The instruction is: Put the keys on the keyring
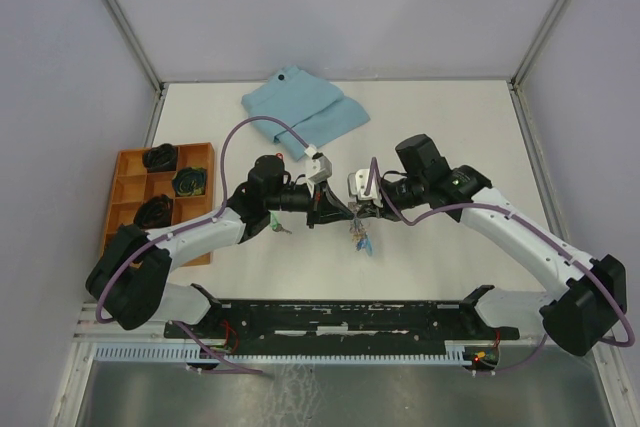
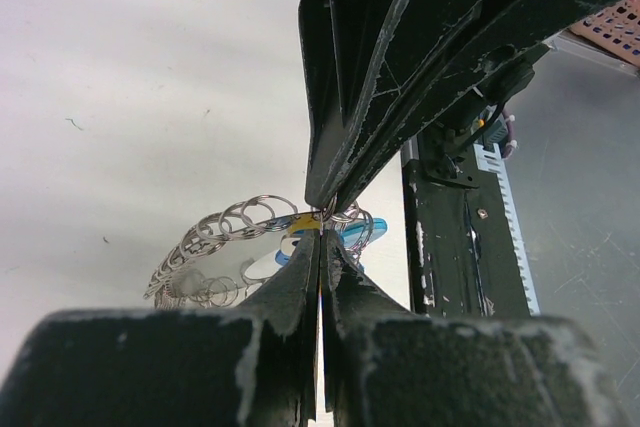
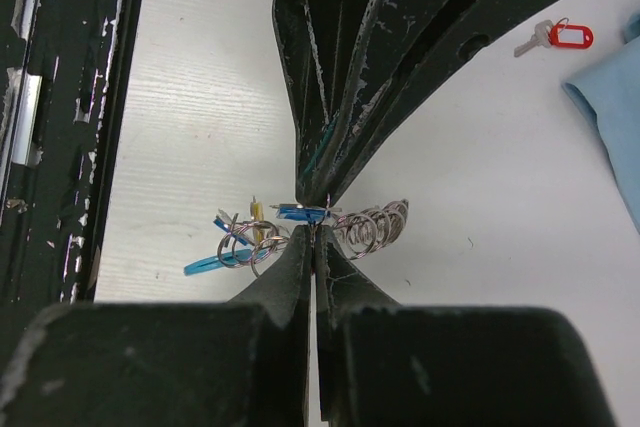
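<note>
My left gripper (image 1: 340,211) and right gripper (image 1: 358,209) meet tip to tip above the table's middle, both shut. The keyring (image 1: 361,240) hangs below them, lifted off the table. In the left wrist view my left fingertips (image 2: 322,235) pinch it by a metal link, with the chain links (image 2: 215,237) trailing left and a blue tag (image 2: 358,233) beside them. In the right wrist view my right gripper (image 3: 315,232) pinches a ring between the links (image 3: 378,227) and the blue tag (image 3: 300,212). The red key (image 3: 560,37) lies on the table. The green key (image 1: 277,229) lies under the left arm.
A folded light-blue cloth (image 1: 305,109) lies at the back middle, near the red key (image 3: 610,117). An orange compartment tray (image 1: 128,197) with dark items stands at the left. The black base rail (image 1: 350,319) runs along the near edge.
</note>
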